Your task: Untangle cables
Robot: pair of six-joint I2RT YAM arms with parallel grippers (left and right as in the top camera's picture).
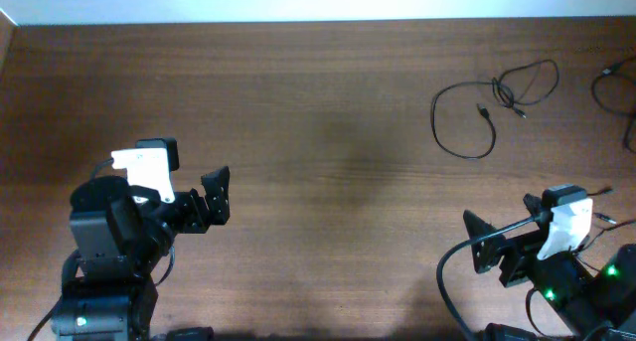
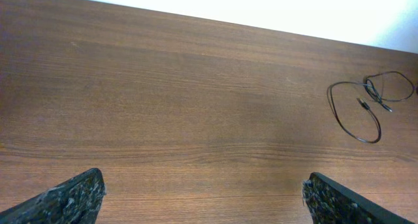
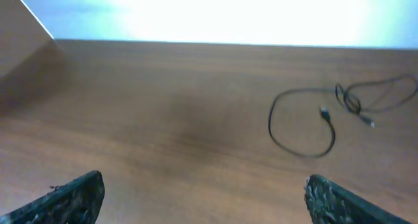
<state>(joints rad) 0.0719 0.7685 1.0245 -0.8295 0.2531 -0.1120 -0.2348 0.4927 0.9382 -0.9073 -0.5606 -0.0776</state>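
A thin black cable point(image 1: 467, 122) lies in loose loops at the far right of the table, with small plugs near its middle. It also shows in the left wrist view point(image 2: 356, 113) and the right wrist view point(image 3: 307, 119). Another thin black cable point(image 1: 614, 92) lies at the right edge, partly cut off. My left gripper point(image 1: 216, 195) is open and empty at the near left point(image 2: 202, 198). My right gripper point(image 1: 492, 254) is open and empty at the near right point(image 3: 202, 198). Both are far from the cables.
The brown wooden table point(image 1: 318, 132) ends at a pale wall along the far edge. Thicker black cables point(image 1: 452, 291) hang at the right arm's base.
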